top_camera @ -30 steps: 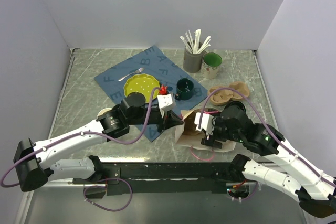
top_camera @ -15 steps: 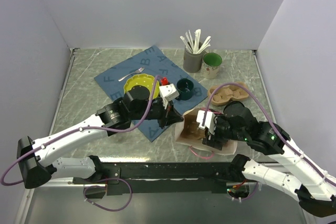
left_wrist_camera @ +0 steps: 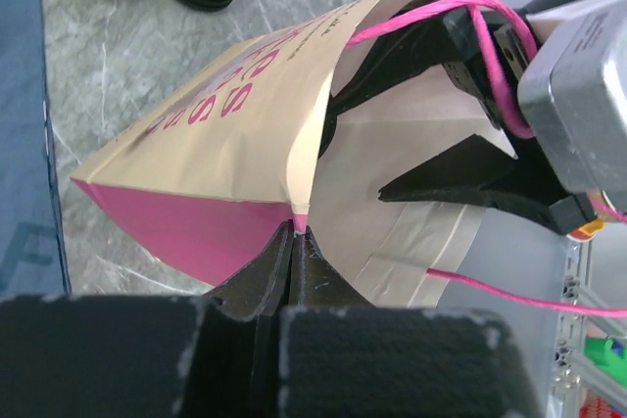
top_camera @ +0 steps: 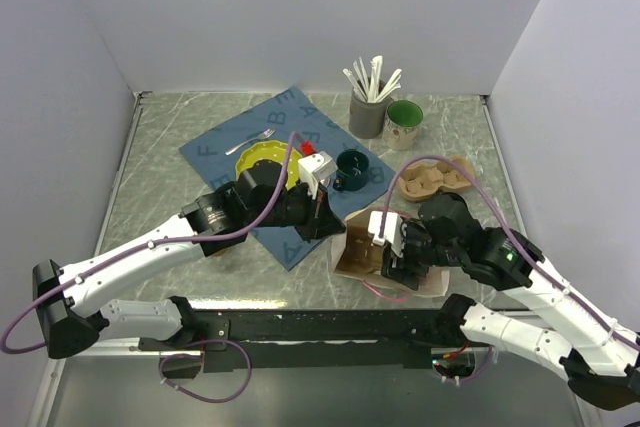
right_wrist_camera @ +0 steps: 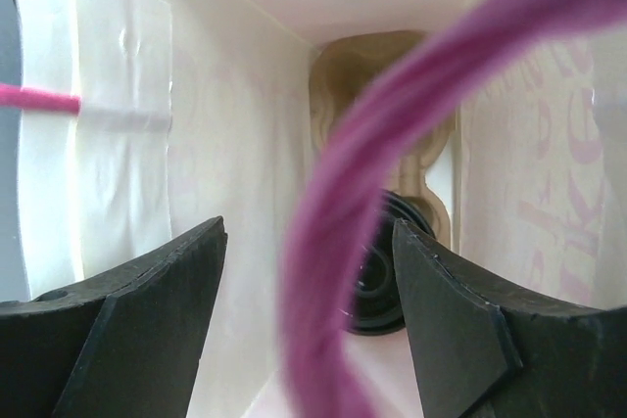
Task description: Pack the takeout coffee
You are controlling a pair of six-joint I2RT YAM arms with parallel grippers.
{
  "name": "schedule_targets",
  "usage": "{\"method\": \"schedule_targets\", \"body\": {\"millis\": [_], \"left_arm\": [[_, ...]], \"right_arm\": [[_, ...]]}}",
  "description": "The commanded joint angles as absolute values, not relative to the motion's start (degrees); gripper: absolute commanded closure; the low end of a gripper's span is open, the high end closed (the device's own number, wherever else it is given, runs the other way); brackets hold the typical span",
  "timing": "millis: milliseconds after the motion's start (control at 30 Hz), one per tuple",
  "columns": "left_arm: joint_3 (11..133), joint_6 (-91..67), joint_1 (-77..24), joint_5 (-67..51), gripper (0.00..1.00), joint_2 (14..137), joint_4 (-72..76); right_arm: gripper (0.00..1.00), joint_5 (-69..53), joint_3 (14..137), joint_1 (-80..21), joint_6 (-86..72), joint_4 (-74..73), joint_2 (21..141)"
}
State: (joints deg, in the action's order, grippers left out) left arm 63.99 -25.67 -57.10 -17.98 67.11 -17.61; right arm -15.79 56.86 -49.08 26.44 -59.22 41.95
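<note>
Now my left gripper (left_wrist_camera: 294, 239) is pressed together on the mouth edge of the brown kraft-paper bag with pink sides and pink letters (left_wrist_camera: 216, 134). The bag stands on the grey marble table (top_camera: 160, 147). My right gripper (right_wrist_camera: 309, 242) is in the bag's mouth, jaws apart, holding nothing. Deeper inside, the takeout coffee (right_wrist_camera: 380, 291), only its round black plastic lid visible, sits in a beige moulded-pulp cup carrier (right_wrist_camera: 377, 85). A blurred purple cable (right_wrist_camera: 318, 281) crosses this view.
</note>
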Motion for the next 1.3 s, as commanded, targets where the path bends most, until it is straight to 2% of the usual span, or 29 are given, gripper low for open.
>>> {"method": "schedule_targets", "body": {"millis": [0, 67, 200, 400, 567, 700, 900, 1267], "left_arm": [[64.51, -29.97, -57.39, -16.17, 0.99, 66.88, -17.75], [64.69, -30.41, -57.31, -15.38, 0.99, 67.06, -18.63], [65.91, -31.72, -57.30, -13.36, 0.99, 67.85, -20.65], [67.85, -33.66, -57.22, -12.30, 0.98, 69.17, -23.82], [68.73, -33.40, -57.13, -10.55, 0.95, 69.08, -25.75], [69.43, -32.44, -56.95, -9.49, 0.87, 69.43, -28.29], [70.75, -31.47, -56.78, -9.49, 0.82, 69.96, -28.83], [75.32, -29.89, -56.69, -7.74, 0.71, 72.33, -31.02]], "right_arm": [[0.25, -17.14, 57.13, -48.87, 26.45, -56.08, 43.24], [0.26, -16.96, 56.52, -48.78, 27.33, -54.85, 43.94], [0.36, -17.66, 57.04, -48.87, 28.47, -54.14, 45.09], [0.42, -17.41, 57.57, -48.78, 29.36, -53.70, 45.70], [0.40, -15.56, 58.71, -48.78, 28.21, -53.52, 45.35], [0.30, -13.72, 58.71, -48.78, 27.69, -53.09, 44.30], [0.23, -11.78, 58.80, -48.78, 27.07, -51.69, 43.86], [0.30, -6.59, 60.91, -47.55, 26.98, -48.25, 45.97]]}}
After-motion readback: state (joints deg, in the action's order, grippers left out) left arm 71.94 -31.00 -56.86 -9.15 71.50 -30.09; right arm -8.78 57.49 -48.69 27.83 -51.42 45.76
